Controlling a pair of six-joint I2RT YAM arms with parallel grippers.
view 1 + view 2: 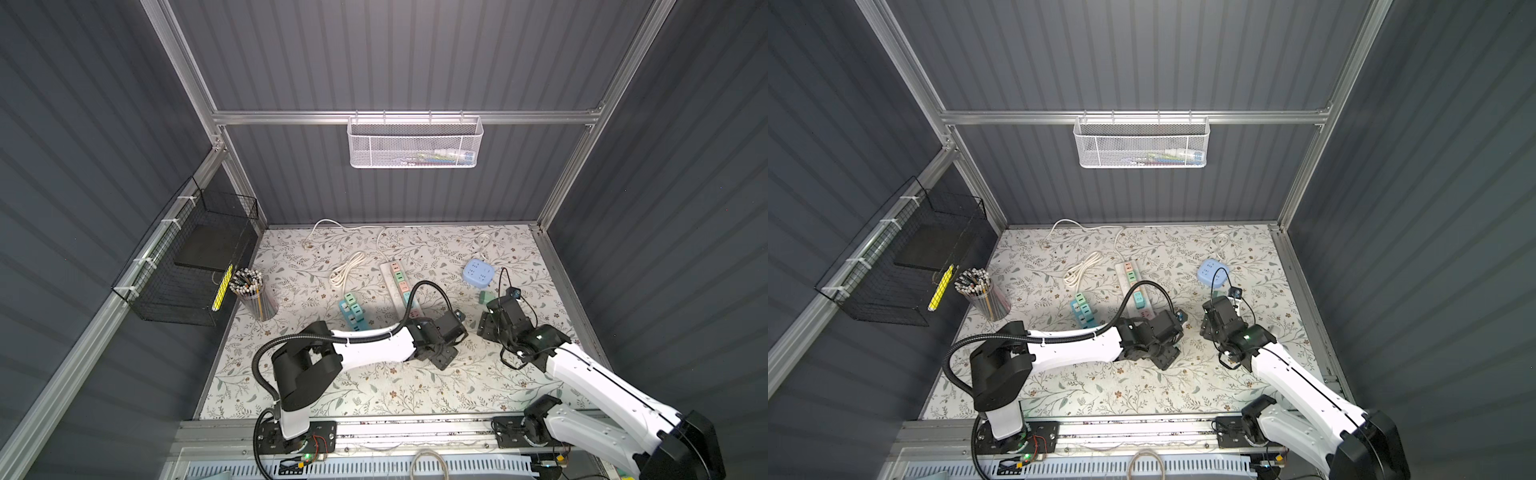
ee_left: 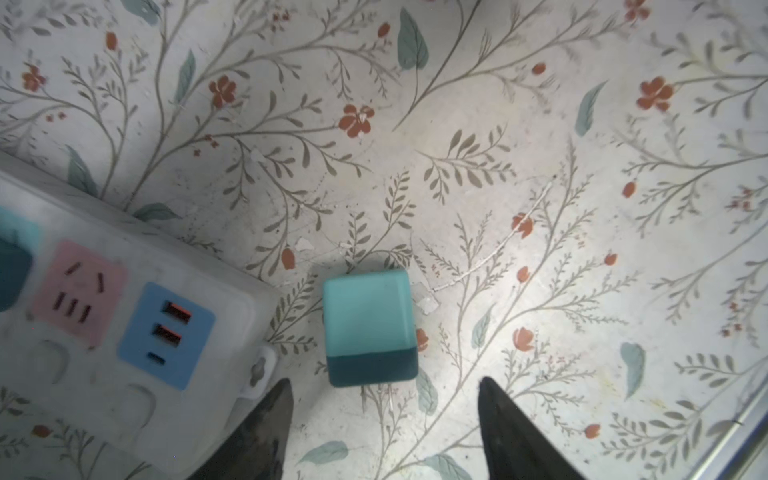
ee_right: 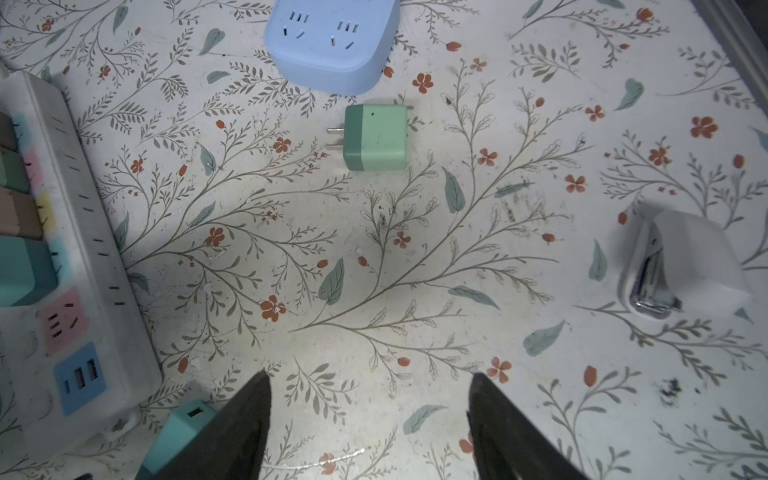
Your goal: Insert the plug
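A teal cube plug (image 2: pixel 370 328) lies on the flowered table, its two metal prongs pointing toward my left gripper (image 2: pixel 384 386). That gripper is open, its fingertips just short of the plug and apart from it. Beside the plug is the end of the white power strip (image 2: pixel 124 374), with a free pink socket (image 2: pixel 79 295) and a blue USB panel (image 2: pixel 166 332). The strip (image 1: pixel 401 286) holds several coloured plugs. A green plug (image 3: pixel 376 137) lies on its side well ahead of my right gripper (image 3: pixel 370 382), which is open and holds nothing.
A light blue cube socket (image 1: pixel 478 273) sits behind the green plug. A white object with a shiny metal part (image 3: pixel 681 266) lies off to one side of it. A teal block of sockets (image 1: pixel 353 311), a coiled white cable (image 1: pixel 347 268) and a pencil cup (image 1: pixel 253 297) stand left.
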